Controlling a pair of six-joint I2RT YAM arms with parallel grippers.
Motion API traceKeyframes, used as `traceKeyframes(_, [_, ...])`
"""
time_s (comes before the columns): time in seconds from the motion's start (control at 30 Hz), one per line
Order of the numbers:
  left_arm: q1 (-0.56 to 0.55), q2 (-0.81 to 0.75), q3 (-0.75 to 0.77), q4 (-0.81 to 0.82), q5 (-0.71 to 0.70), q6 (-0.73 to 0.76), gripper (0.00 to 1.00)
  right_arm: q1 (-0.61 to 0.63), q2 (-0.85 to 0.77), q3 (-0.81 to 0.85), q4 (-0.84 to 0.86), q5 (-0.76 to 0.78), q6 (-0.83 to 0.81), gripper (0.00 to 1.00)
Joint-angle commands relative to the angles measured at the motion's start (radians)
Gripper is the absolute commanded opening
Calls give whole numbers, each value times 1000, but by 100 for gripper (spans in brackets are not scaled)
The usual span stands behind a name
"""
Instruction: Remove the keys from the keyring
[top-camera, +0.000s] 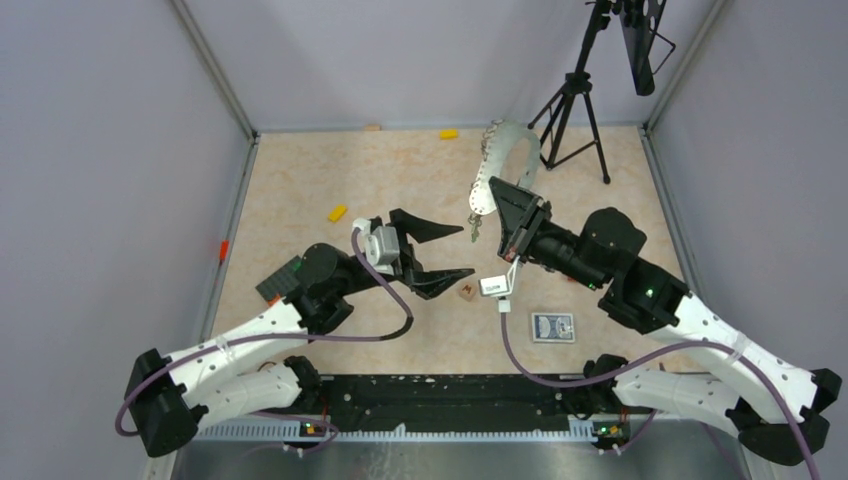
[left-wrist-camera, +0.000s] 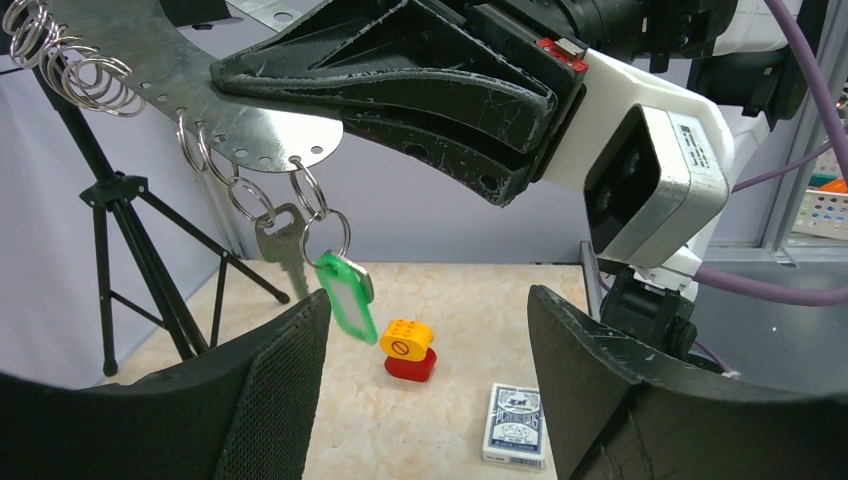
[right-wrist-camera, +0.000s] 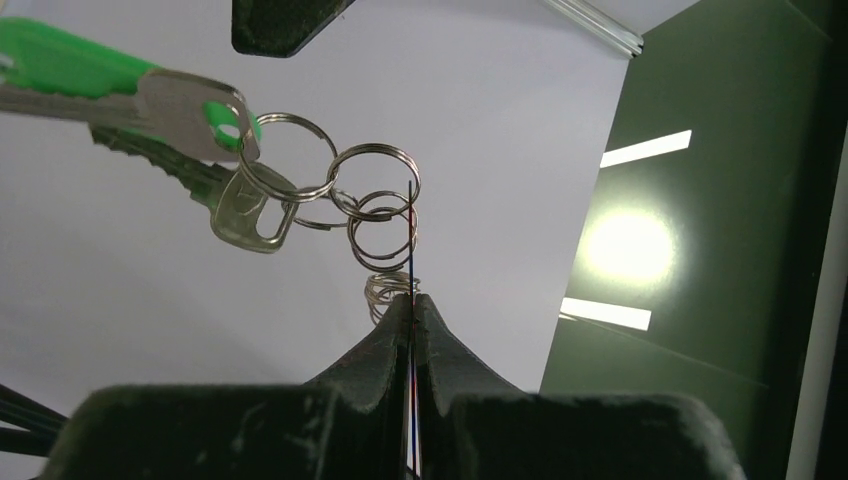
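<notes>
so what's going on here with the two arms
The right gripper is clamped shut on the flat metal keyring and holds it up in the air. The keys, one with a green tag beside it, hang from small split rings at its lower end. The left gripper is open right beside the hanging keys and grips nothing, so no key is off yet.

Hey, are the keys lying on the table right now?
No, the keys hang in the air from the keyring clamped in the right pincer.
</notes>
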Motion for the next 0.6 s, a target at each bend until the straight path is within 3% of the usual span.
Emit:
traceKeyframes(0.0, [-4, 2, -16, 90, -15, -29, 75, 18, -31, 1, 59, -19, -101, 0])
traceKeyframes(0.57, [-5, 93, -7, 207, -43, -77, 72, 44, -55, -22, 58, -43, -73, 0])
